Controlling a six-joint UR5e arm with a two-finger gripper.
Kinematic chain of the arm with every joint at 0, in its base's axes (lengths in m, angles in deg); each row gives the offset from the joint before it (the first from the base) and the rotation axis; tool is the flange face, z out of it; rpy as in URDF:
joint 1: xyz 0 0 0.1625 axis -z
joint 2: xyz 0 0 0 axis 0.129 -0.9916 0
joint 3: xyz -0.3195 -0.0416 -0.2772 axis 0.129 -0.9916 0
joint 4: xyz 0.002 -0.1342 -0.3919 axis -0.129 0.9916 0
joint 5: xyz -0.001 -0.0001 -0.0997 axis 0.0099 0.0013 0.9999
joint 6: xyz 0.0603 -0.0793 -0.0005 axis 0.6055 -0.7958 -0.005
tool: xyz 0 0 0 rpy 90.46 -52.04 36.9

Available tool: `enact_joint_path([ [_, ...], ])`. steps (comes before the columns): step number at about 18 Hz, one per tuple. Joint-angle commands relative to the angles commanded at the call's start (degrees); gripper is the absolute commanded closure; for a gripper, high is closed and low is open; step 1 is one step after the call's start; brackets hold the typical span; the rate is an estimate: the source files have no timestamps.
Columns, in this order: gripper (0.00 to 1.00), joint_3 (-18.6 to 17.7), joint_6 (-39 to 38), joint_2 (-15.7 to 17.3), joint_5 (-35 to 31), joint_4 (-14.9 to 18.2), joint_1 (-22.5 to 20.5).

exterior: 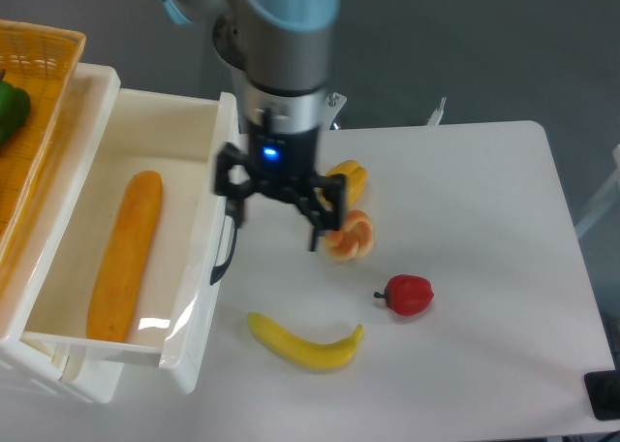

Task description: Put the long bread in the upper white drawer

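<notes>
A robot gripper [275, 228] hangs over the white tabletop [484, 219], its fingers [316, 235] spread apart and holding nothing. Well to their left, the smooth orange-tan long bread [126, 255] lies flat inside the deep white plastic drawer [199, 258]. Just right of the fingers sits a twisted orange-and-white bun [353, 238].

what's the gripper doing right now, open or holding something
Gripper: open and empty, above the table beside the upper white drawer; the long bread lies inside the drawer, free of it.
</notes>
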Motion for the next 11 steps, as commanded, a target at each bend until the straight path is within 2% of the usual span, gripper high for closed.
enact_joint_path([
  [4,0.00,-1.33,12.91,-4.91,-8.97,-0.44,-3.87],
  [8,0.00,-0.80,18.12,-11.42,-9.25,-2.98,-8.27],
  [11,0.00,-0.62,23.20,-13.80,-9.25,-4.39,-10.29],
])
